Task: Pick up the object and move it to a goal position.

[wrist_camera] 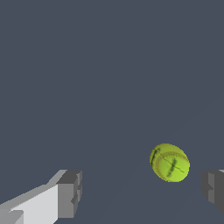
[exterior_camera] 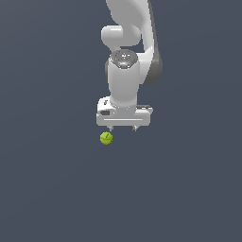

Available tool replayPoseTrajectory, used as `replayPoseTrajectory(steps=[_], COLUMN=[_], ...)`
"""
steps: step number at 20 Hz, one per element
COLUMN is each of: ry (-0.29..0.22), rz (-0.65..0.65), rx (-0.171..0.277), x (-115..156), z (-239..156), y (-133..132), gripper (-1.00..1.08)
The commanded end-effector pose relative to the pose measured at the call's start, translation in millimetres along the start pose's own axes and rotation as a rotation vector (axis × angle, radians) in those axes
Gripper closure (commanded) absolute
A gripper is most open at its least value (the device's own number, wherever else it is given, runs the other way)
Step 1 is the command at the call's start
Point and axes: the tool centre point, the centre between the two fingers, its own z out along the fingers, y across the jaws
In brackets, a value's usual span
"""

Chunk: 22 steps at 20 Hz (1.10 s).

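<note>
The object is a small yellow-green ball with darker green seam marks. It lies on the dark grey floor, just below the gripper's finger on the exterior view's left. My white gripper points down, open and empty, with its short fingertips above the floor. In the wrist view the ball lies between the two grey fingertips, much closer to one of them. It touches neither. The gripper holds nothing.
The white arm rises behind the gripper towards the top of the exterior view. The floor is a plain dark grey surface with no other objects or edges in view.
</note>
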Motion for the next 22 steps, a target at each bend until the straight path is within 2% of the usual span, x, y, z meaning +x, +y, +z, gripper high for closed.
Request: replayPoseTrajectory(steps=[1, 14, 22], ry=[0.000, -0.011, -0.019], rz=[0.000, -0.030, 0.028], rx=[0.000, -0.010, -0.007], x=[0, -4, -14], z=[0, -7, 23], y=[0, 11, 34], gripper=[-0.92, -0.92, -0.92])
